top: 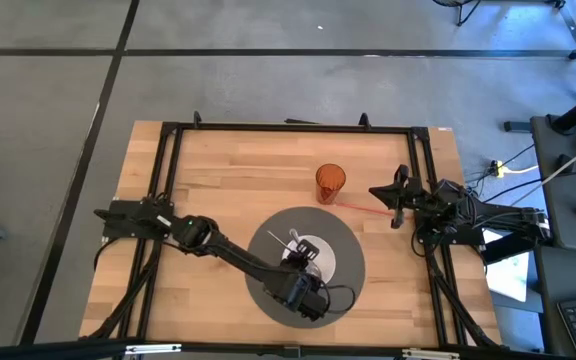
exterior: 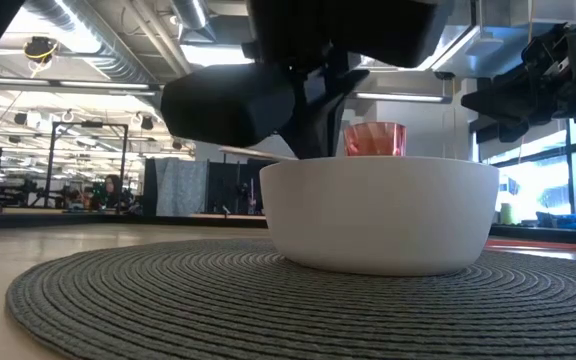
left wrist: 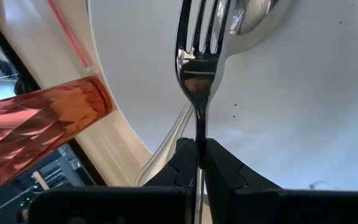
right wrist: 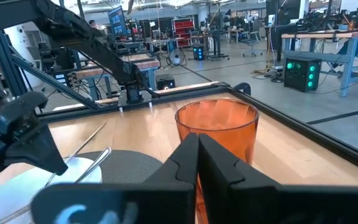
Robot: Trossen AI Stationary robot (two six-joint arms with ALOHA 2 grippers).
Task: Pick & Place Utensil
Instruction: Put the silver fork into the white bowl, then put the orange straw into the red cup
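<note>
A white bowl (top: 318,256) stands on a round grey placemat (top: 268,240), and it shows close up in the low view (exterior: 383,215). My left gripper (top: 303,285) reaches over the bowl's near side, shut on a silver fork (left wrist: 197,43). A spoon (left wrist: 253,12) and another silver handle (left wrist: 166,146) lie inside the bowl. An orange faceted cup (top: 330,183) stands beyond the mat. My right gripper (right wrist: 194,149) waits shut near the table's right edge, just right of the cup (right wrist: 216,121). My left gripper pinches the fork's handle (left wrist: 199,134) between its two fingers, just behind the neck. The fork runs along the fingers, and its tines (left wrist: 199,25) point away over the bowl's white inside. Whether the tines touch the bowl, I cannot tell.
A thin red strip (top: 363,207) lies on the wood between the cup and my right gripper. A black frame (top: 288,127) runs around the tabletop. Bare wood (top: 218,170) shows left of and beyond the mat.
</note>
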